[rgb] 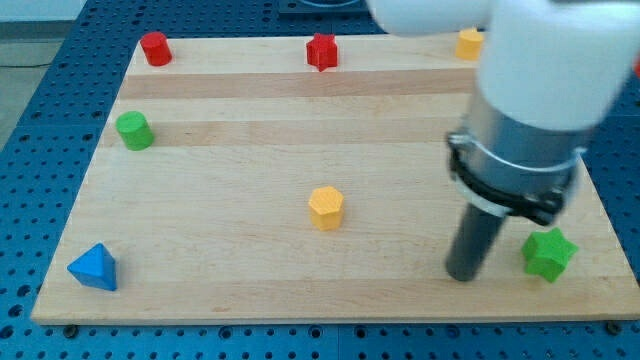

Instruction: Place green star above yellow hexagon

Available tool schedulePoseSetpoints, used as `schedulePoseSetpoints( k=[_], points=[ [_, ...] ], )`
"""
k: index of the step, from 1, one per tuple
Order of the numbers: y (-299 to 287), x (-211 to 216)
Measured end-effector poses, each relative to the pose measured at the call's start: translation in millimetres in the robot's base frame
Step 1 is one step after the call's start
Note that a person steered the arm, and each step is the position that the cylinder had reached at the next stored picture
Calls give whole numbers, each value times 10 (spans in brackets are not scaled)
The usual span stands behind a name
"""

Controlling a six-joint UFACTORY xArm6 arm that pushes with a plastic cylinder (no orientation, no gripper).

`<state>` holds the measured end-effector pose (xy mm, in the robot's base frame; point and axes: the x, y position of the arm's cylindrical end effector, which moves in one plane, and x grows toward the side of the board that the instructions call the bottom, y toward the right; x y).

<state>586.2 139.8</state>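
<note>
The green star [548, 254] lies near the board's bottom right corner. The yellow hexagon [326, 207] sits near the middle of the board, slightly low. My tip [462, 276] rests on the board just left of the green star, a small gap apart, and well to the right of the yellow hexagon. The arm's white and grey body hangs over the view's top right.
A red cylinder [155, 48] sits at the top left, a red star [321, 52] at the top middle, another yellow block [469, 44] at the top right, a green cylinder [134, 131] at the left, a blue triangular block [94, 268] at the bottom left. The wooden board [220, 260] ends close in front of the green star.
</note>
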Motion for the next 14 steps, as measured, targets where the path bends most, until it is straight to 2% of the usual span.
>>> schedulePoseSetpoints(
  k=[1,2,3,5,6,8,9,10,11,12,13,14],
  points=[
    [438,205],
    [1029,224],
    [1311,175],
    [474,-61],
    [277,-347],
    [828,-601],
    [844,-844],
    [569,-969],
    [444,-949],
    [665,-794],
    [427,-667],
    [-31,-721]
  ],
)
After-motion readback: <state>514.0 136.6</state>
